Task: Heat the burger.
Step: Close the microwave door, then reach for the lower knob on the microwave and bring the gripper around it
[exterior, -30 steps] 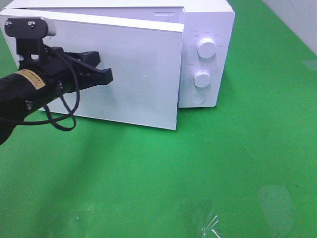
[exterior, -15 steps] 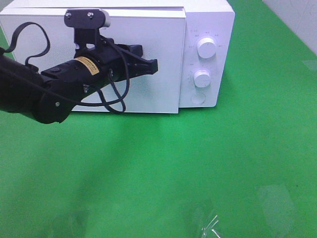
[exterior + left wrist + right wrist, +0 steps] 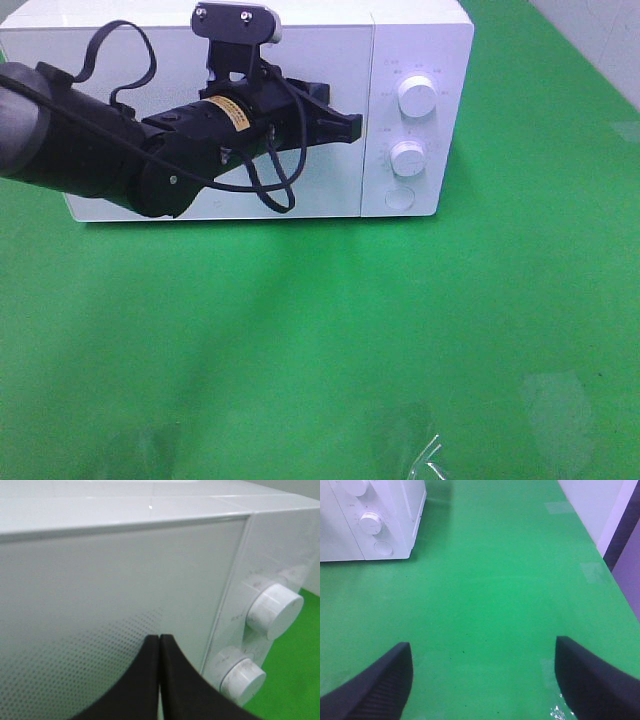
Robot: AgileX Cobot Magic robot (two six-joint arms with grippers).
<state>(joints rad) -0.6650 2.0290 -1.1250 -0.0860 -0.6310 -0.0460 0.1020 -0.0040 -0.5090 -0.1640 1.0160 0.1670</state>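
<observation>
The burger is out of view. The white microwave [image 3: 420, 40] stands at the back of the green table with its door [image 3: 330, 60] flush against the body. My left gripper [image 3: 350, 128] is shut with nothing in it. Its tips rest at the door's right edge, beside the control panel. In the left wrist view the shut fingertips [image 3: 159, 639] sit right at the dotted door panel [image 3: 100, 605], next to the two knobs [image 3: 275, 612]. My right gripper [image 3: 482, 680] hangs open over bare green table, well right of the microwave [image 3: 350, 530], holding nothing.
The control panel carries an upper knob [image 3: 417, 96], a lower knob [image 3: 408, 158] and a round button [image 3: 400, 198]. A crinkled bit of clear plastic [image 3: 425, 455] lies at the table's front edge. A pale wall [image 3: 590, 505] borders the table's right side.
The microwave door has swung from ajar to fully shut. My left arm moved right and back along with it, gripper staying shut. The right gripper has not moved.
</observation>
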